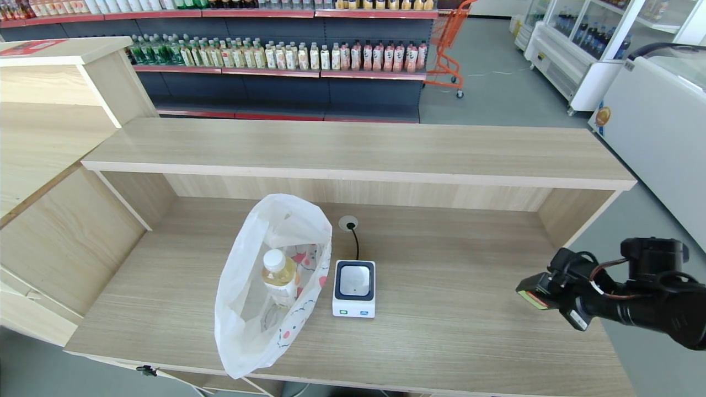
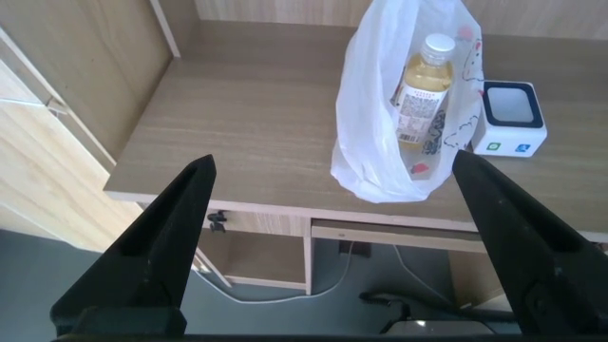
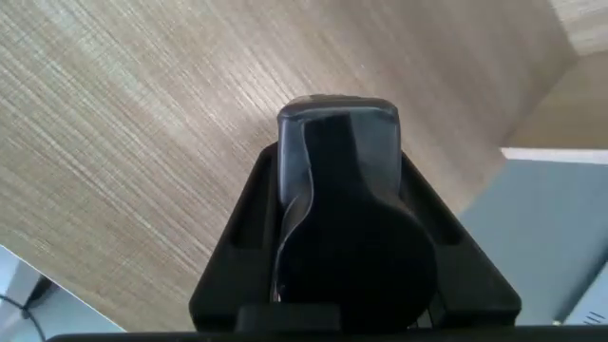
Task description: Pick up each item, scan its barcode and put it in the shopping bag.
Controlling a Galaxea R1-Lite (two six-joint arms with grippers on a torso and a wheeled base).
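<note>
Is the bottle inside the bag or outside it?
Inside: the bottle stands upright within the open white bag, its cap below the rim.

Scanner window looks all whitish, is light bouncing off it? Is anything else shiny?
Head view: yes, the scanner window carries a pale reflection. Left wrist view: its window looks pale too. Right wrist view: a bright glint runs along the dark item held in the right gripper.

No words or numbers can be read here. The bottle [image 2: 425, 90] in the shopping bag [image 2: 366, 142], near the front edge of the counter [image 1: 441, 309], has a label with print too tiny to read. The scanner [image 1: 353, 288] just beside the bag has one green and one blue mark on its front. A round orange sticker [image 1: 602, 116] sits on the white freezer [image 1: 651, 127], and its print is too small as well.
</note>
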